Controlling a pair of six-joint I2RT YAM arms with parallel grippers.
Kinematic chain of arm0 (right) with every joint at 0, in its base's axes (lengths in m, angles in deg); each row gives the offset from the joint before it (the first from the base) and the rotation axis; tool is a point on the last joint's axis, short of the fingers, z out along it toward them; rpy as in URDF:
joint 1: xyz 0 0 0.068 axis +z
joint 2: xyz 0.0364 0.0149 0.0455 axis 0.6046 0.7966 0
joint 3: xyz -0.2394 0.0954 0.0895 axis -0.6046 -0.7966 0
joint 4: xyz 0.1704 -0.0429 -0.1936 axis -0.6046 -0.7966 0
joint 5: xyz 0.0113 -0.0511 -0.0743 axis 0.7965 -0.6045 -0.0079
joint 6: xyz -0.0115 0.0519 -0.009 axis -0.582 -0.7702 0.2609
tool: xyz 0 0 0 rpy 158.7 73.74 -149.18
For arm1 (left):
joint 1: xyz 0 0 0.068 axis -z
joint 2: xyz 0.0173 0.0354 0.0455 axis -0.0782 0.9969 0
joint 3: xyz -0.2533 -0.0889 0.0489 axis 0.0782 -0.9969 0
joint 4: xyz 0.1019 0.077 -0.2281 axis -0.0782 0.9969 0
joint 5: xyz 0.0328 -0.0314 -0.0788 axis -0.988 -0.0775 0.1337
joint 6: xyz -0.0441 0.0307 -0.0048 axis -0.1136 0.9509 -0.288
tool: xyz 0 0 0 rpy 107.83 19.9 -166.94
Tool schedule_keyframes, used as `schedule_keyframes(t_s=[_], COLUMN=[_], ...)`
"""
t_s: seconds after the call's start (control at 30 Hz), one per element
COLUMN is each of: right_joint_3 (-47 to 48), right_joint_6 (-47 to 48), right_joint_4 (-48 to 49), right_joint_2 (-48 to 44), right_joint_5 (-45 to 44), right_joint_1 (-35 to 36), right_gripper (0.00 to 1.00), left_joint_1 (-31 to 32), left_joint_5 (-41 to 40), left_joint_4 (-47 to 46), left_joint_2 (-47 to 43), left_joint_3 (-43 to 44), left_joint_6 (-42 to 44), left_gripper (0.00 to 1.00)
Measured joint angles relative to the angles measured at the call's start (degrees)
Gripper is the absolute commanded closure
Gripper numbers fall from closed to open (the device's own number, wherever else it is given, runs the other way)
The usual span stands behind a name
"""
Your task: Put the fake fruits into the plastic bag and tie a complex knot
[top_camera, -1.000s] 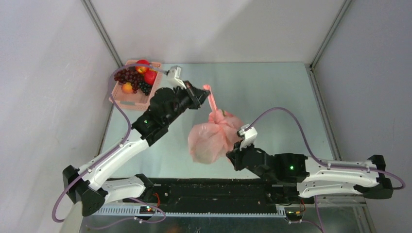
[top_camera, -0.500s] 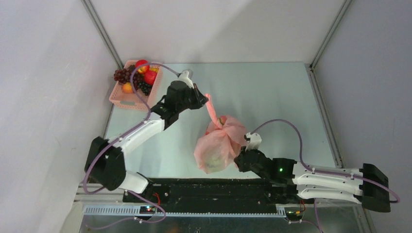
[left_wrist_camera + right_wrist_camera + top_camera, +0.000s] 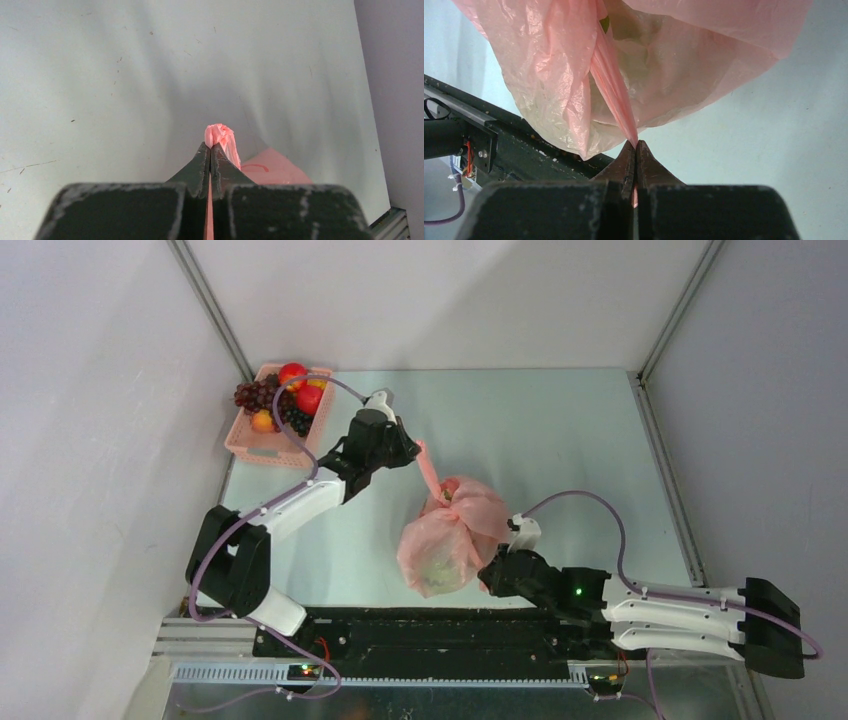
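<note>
The pink plastic bag (image 3: pixel 447 538) sits bunched mid-table with fruit faintly showing inside; a knot (image 3: pixel 441 498) gathers its top. My left gripper (image 3: pixel 417 448) is shut on one twisted handle (image 3: pixel 220 136), pulled taut up-left from the knot. My right gripper (image 3: pixel 489 576) is shut on the other handle strand (image 3: pixel 616 97), at the bag's lower right; the bag (image 3: pixel 574 65) fills the top of the right wrist view. More fake fruits (image 3: pixel 283 397), red apples, oranges and dark grapes, lie in the pink basket (image 3: pixel 262 444).
The pink lattice basket stands at the table's back left corner by the wall. A black rail (image 3: pixel 420 630) runs along the near edge, just below the bag. Purple cables loop from both arms.
The left arm dropped and folded back over the second, still holding its handle; the bag slid toward the near edge. The right gripper moved down with its strand. Little change in the last half second.
</note>
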Motion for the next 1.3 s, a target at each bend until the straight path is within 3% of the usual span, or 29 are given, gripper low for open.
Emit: schedule_keyframes(t_s=[0.47, 0.53, 0.57, 0.6, 0.63, 0.7, 0.77, 0.87, 1.13, 1.3], right_joint_3=[-0.57, 0.68, 1.49, 2.21, 2.86, 3.61, 4.17, 5.66, 13.53, 14.93], right_joint_6=[-3.48, -2.43, -1.75, -1.01, -0.31, 1.31, 2.95, 5.33, 12.87, 18.32], right_joint_4=[-2.01, -3.13, -3.78, -4.7, -5.79, -7.98, -9.9, -11.98, -15.34, -15.43], right_joint_2=[0.74, 0.57, 0.48, 0.44, 0.39, 0.31, 0.24, 0.13, -1.55, -4.31], right_joint_5=[-0.15, 0.09, 0.46, 1.2, 2.36, 4.28, 5.73, 6.99, 8.74, 12.24], right_joint_1=[3.13, 3.13, 3.13, 3.13, 3.13, 3.1, 2.91, 2.03, -5.46, -16.17], right_gripper=[1.0, 0.93, 0.74, 0.66, 0.47, 0.27, 0.12, 0.01, 0.01, 0.01], left_joint_1=[-0.28, -0.42, -0.57, -0.87, -1.53, -3.06, -4.26, -4.83, -4.59, -4.94], left_joint_5=[-0.48, -0.26, -0.35, -0.5, -1.09, -2.29, -3.19, -3.78, -4.79, -5.99], left_joint_4=[-1.44, -1.77, -1.99, -2.45, -3.3, -4.42, -5.11, -5.42, -4.74, -1.55], left_joint_2=[1.7, 1.7, 1.7, 1.7, 1.7, 1.64, 1.22, -0.07, -9.38, -16.48], left_joint_3=[-2.82, -2.82, -2.82, -2.8, -2.78, -2.27, -1.86, -1.84, -4.31, -6.01], left_joint_6=[-0.04, 0.0, 0.04, 0.46, 0.22, 0.5, 0.35, 0.39, 1.27, 2.05], left_gripper=[0.98, 0.76, 0.53, 0.41, 0.15, 0.02, 0.01, 0.01, 0.01, 0.01])
